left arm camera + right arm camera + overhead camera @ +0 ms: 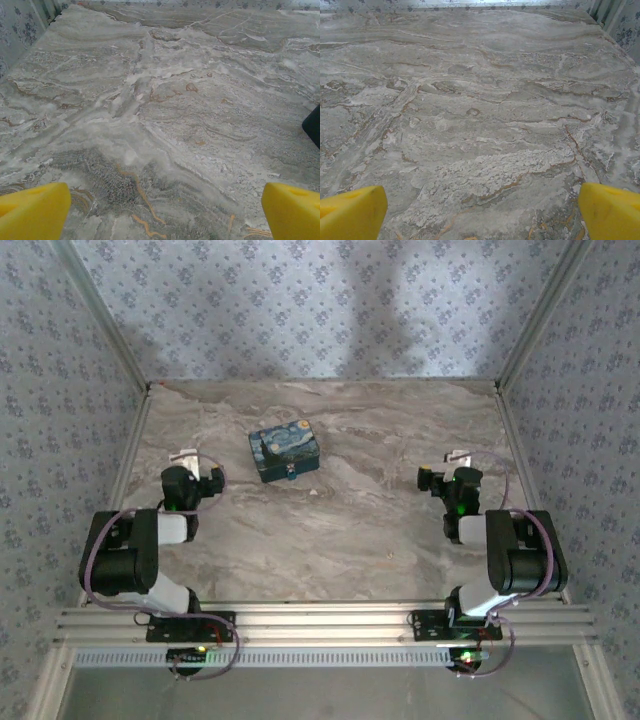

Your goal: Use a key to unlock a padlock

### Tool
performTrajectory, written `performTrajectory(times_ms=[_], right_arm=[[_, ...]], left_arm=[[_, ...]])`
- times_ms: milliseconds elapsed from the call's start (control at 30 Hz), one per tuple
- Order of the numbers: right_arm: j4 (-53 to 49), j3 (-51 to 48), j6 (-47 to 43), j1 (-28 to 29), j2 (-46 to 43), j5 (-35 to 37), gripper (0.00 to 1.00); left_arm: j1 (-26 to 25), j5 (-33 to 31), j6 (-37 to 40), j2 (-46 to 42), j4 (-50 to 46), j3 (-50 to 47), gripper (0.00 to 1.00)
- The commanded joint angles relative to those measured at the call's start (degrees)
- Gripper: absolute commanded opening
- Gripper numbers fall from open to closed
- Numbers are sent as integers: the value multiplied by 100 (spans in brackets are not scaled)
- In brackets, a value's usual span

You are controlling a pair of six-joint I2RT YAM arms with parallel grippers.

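Observation:
A blue box with a starry-night print lies on the marble table, slightly left of centre. A tiny dark padlock with a silvery bit sits at the box's near face. I cannot make out the key. My left gripper hovers to the left of the box, apart from it. In the left wrist view the left gripper is open, with bare marble between its yellow fingertips. My right gripper is far to the right of the box. The right gripper is open too, its yellow fingertips spread over bare table.
Patterned walls close in the table at the back and on both sides. A dark corner shows at the right edge of the left wrist view. Both arm bases stand on the aluminium rail at the near edge.

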Motion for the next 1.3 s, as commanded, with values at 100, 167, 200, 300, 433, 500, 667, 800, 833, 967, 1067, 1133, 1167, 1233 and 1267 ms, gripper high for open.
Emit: performTrajectory(times_ms=[100,167,200,300,433,500,667,800,833,967,1067,1133,1167,1233,1267], right_arm=[[-2,94,-67,32,41,122,100],[-2,87,-72,31,43,130,100],[-4,96,-71,31,46,126,100],[-9,100,-71,33,41,121,100],[-9,92,-65,38,41,120,100],[-9,96,-67,34,41,119,100],[-18,98,-63,24,44,110,100],[-27,100,-56,8,51,77,100],[-35,101,-55,7,52,75,100],[-35,107,-54,-3,50,45,100],[-5,79,-45,-32,24,-18,100],[15,54,-45,-38,8,-35,100],[12,31,-37,-39,-54,-28,100],[-53,-12,-4,-48,-237,22,100],[-163,-11,8,-48,-374,45,100]], left_arm=[[-20,107,90,24,-43,120,98],[-15,107,92,24,-38,121,98],[-18,103,90,27,-38,126,98],[-16,107,88,27,-43,121,98],[-16,108,89,28,-38,121,98],[-15,108,89,28,-43,121,98],[-14,107,88,21,-43,121,98],[-7,116,84,27,-51,129,98],[-10,117,77,28,-55,130,98],[-7,110,84,26,-34,112,98],[-9,-19,21,-9,79,41,98],[-7,-117,-30,-139,184,-70,98],[-7,-174,-44,-258,175,-117,98],[-14,-230,-58,-582,-74,-131,98],[-7,-220,-68,-794,-372,-80,98]])
